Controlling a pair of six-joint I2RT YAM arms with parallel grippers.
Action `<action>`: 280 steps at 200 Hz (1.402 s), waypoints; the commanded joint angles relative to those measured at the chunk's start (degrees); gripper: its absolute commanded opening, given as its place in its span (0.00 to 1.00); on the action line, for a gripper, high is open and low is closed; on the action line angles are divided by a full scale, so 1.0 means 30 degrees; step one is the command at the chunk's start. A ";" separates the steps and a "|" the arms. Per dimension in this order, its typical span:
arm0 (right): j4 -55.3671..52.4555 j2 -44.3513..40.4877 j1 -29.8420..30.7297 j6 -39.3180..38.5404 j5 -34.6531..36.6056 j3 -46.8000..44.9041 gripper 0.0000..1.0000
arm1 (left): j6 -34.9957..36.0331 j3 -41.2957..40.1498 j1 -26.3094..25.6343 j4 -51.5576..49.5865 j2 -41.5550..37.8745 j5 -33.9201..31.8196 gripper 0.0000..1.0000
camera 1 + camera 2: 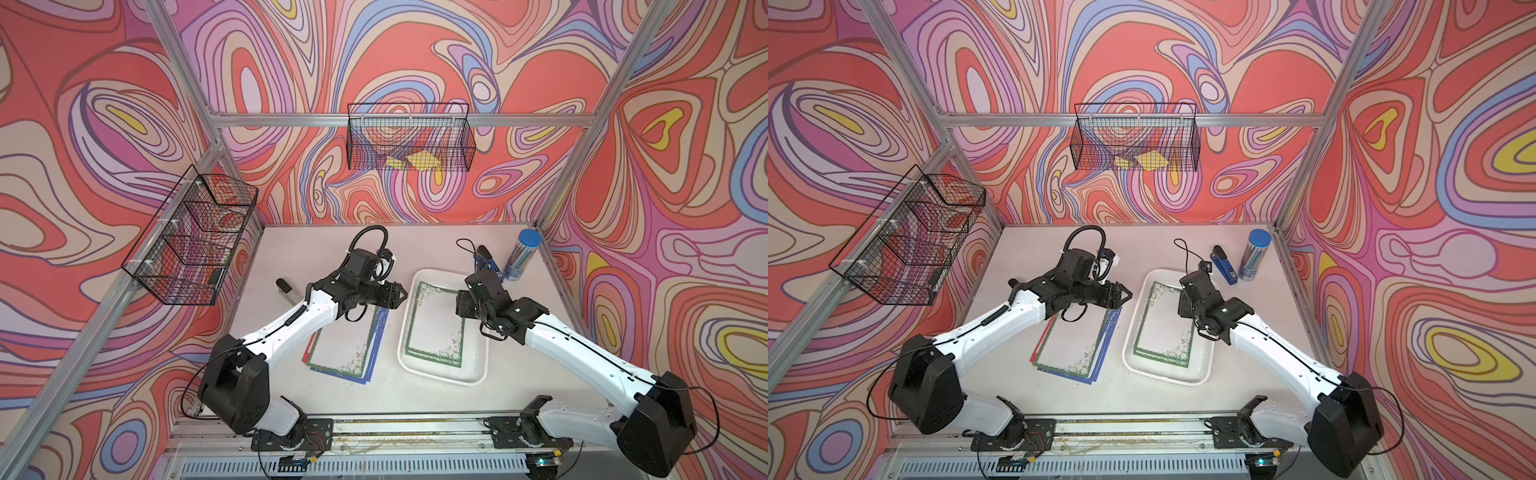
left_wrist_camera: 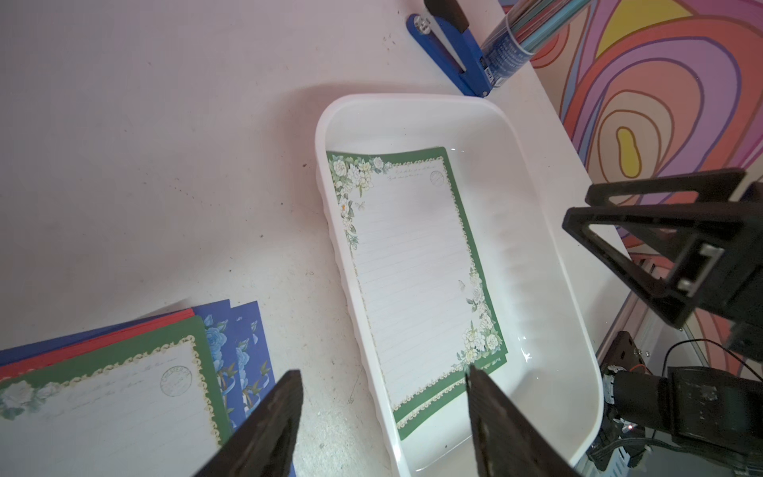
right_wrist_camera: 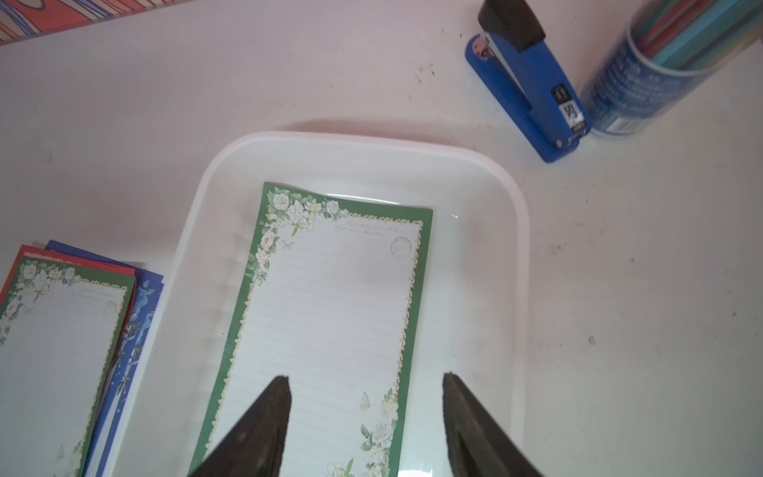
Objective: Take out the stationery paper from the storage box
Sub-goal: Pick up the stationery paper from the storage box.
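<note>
Storage box (image 1: 441,376) sat on the tabletop (image 1: 415,415), right of centre, long side running away from the arms. Contents: stationery paper (image 1: 434,332) with a green floral border, lying flat against the box's left wall. In the left wrist view a second green edge showed just beneath the top sheet (image 2: 413,281).

A fanned stack of sheets (image 1: 340,351) lay on the tabletop just left of the box, outside it. A green-bordered sheet was on top, with red and blue edges below.

Left gripper (image 2: 384,371) was level with the box's left rim, fingers spread, nothing between them. Right gripper (image 3: 366,376) was over the sheet in the box, fingers likewise apart and empty. Neither was in contact with the paper.

Other containers:
- The back-wall mesh basket (image 1: 409,137) held yellow paper pieces (image 1: 419,160).
- The left-side mesh basket (image 1: 191,237) was divided into compartments, contents unclear.
- The clear tube with a blue lid (image 1: 521,255) stood upright at the far right corner, holding coloured sticks. A blue stapler (image 1: 1223,264) lay beside it.
</note>
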 commanded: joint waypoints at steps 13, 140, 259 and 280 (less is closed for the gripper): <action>0.0013 0.0445 0.0031 0.1455 -0.0006 -0.1038 0.51 | -0.1720 0.1340 -0.0286 -0.1310 0.2017 0.1284 0.67; 0.2350 0.3343 -0.0550 0.2909 -0.2238 -0.2698 0.47 | -0.1826 0.3731 -0.1211 -0.4725 0.5481 0.0636 0.57; 0.3767 0.5292 -0.1155 0.3328 -0.3532 -0.3157 0.46 | -0.2230 0.3713 -0.1240 -0.4671 0.5511 0.0921 0.49; 0.3767 0.5354 -0.1165 0.3270 -0.3751 -0.3049 0.45 | -0.2234 0.3764 -0.1233 -0.4693 0.5511 0.0877 0.49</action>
